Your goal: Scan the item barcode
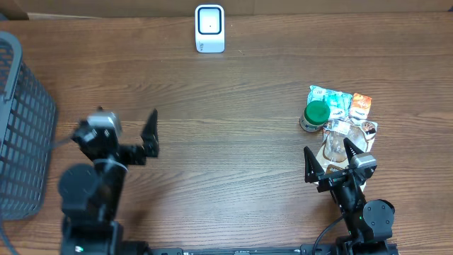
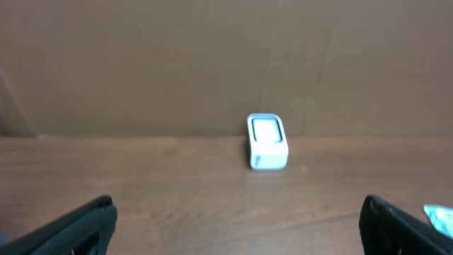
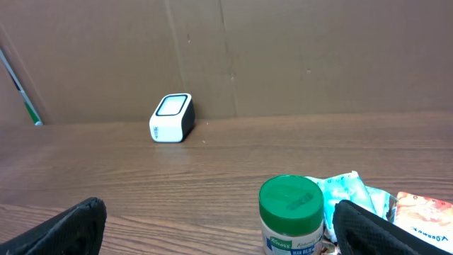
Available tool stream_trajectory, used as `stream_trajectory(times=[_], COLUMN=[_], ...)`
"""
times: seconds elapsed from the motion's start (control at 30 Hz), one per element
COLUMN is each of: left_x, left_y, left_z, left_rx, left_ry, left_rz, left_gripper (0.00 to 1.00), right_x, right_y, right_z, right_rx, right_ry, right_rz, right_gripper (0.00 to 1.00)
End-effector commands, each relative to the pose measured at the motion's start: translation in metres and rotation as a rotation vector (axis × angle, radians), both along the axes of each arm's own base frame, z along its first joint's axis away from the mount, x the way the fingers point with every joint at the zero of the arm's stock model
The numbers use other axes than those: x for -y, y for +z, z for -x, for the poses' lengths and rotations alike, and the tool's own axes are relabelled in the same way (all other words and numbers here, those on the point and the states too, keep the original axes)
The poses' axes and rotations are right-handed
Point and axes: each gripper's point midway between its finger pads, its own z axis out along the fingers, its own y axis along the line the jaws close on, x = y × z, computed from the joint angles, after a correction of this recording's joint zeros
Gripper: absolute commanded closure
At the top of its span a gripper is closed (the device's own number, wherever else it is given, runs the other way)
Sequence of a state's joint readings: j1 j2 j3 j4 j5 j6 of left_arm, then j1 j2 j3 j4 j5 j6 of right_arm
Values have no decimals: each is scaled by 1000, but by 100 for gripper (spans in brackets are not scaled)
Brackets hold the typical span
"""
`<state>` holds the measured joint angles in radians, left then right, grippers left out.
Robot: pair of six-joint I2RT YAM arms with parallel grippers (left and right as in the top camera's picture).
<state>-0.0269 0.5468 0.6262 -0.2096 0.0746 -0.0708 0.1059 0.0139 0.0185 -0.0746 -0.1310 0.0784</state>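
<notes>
From overhead, the white scanner (image 1: 210, 28) stands at the far edge of the wooden worktop (image 1: 233, 113). Well to its left and nearer the robot, a dark mesh basket (image 1: 21, 127) sits at the worktop's edge. The left gripper (image 1: 117, 138) hangs between the basket and the scanner's line, jaws spread wide and holding nothing. To the scanner's right and nearer the robot lies the cluster of items: a green-lidded jar (image 1: 316, 115) touching a pale blue-green packet (image 1: 333, 101), an orange packet (image 1: 362, 106) just beside that, and a clear packet (image 1: 333, 145) on the near side. The right gripper (image 1: 330, 159) is above the clear packet, jaws fully apart and empty.

From the left wrist, the scanner (image 2: 267, 142) stands straight ahead against a brown cardboard wall (image 2: 177, 64). The left gripper (image 2: 237, 212) shows one dark finger (image 2: 71, 230) at each lower corner, with only bare worktop between them. A sliver of the pale packet (image 2: 440, 216) shows at the right edge.

From the right wrist, the scanner (image 3: 172, 118) is far ahead and to the left. The jar (image 3: 291, 216) stands upright, close in and right of centre, with the pale packet (image 3: 347, 191) touching it and the orange packet (image 3: 425, 216) beyond. The right gripper (image 3: 219, 212) is spread, its fingers (image 3: 64, 230) clear of the jar.
</notes>
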Motion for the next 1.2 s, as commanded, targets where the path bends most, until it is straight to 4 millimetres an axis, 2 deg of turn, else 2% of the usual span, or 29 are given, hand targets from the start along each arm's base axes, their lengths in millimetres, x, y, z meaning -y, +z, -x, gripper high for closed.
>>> stream_trajectory(times=[0.0,0.13,0.27,0.63,0.83,0.9,1.17], left_x=[12,13,12,4,3,5,5], left_y=[-34,-65,-85,-124,-150,-138,-140], left_z=[10,15,19,23,31,32,32], left_rx=[49,103,126,126,25,69,60], left_ry=[-68,-78,-72,-24,-22,-29,-30], left_rz=[-11,-10,-12,-29,-32,15,19], left_gripper=[0,0,0,1,0,1,0], right_x=[-2,-2,-2,-2,-2,-2,-2], right_y=[-2,-2,-2,-2,-2,-2,-2], right_z=[1,1,1,1,1,1,1], right_rx=[3,4,4,3,3,3,4], right_ry=[11,11,11,11,11,11,11], right_rz=[-4,-4,-4,-4,-4,-4,-4], right_gripper=[0,0,0,0,0,0,0])
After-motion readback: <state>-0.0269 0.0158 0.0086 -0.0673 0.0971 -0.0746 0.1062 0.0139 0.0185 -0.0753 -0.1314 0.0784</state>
